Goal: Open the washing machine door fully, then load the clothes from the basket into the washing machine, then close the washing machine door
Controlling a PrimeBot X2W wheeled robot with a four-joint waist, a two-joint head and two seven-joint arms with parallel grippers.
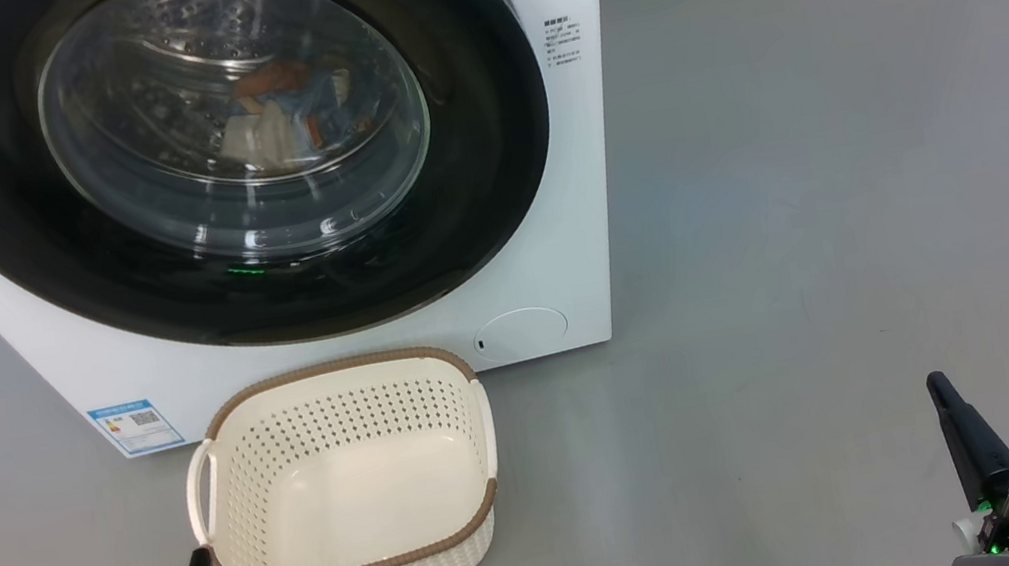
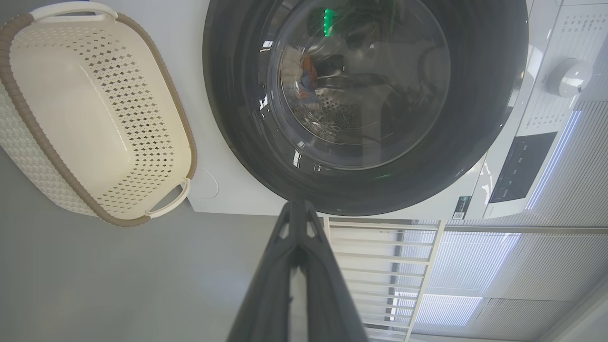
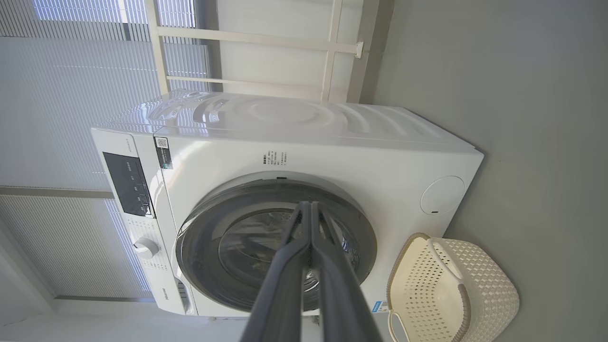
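The left end effector (image 1: 200, 559) and right end effector (image 1: 938, 384) hang shut, empty. The basket (image 1: 334, 421) stands empty before the washing machine (image 1: 566, 162), the clothes (image 1: 277, 127) inside behind the closed washing machine door (image 1: 480, 125). If it failed to catch, it could swing open.

Soft daylight comes through the blinds (image 3: 61, 95); focus is sharp. Glare streaks the washing machine door (image 1: 226, 155) and the washing machine (image 3: 285, 118) top; wrist views bend at edges.
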